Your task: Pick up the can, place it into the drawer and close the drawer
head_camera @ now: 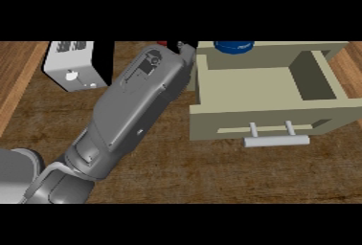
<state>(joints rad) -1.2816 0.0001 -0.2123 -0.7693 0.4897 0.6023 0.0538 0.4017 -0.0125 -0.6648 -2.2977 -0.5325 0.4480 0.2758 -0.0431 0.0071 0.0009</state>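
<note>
Peeking out past the black hand (pixel 185 46) at the top edge is a bit of red, just left of the open beige drawer (pixel 262 115). Can't tell how the fingers are sitting. A long grey forearm (pixel 130 110) is stretching over the brown wooden desk (pixel 212 177), beside a white toaster (pixel 71 67).

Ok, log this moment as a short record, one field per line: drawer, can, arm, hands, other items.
drawer: open drawer, beige, at the view's right, bar handle facing the robot
drawer contents: nothing visible inside
can: blue, over the back of the drawer; a red and black bit shows at the forearm's far end, unclear what it is
arm: grey forearm reaching from lower left toward the top centre
hands: neither hand clearly shows
other items: white toaster at upper left
surface: wooden counter
</note>
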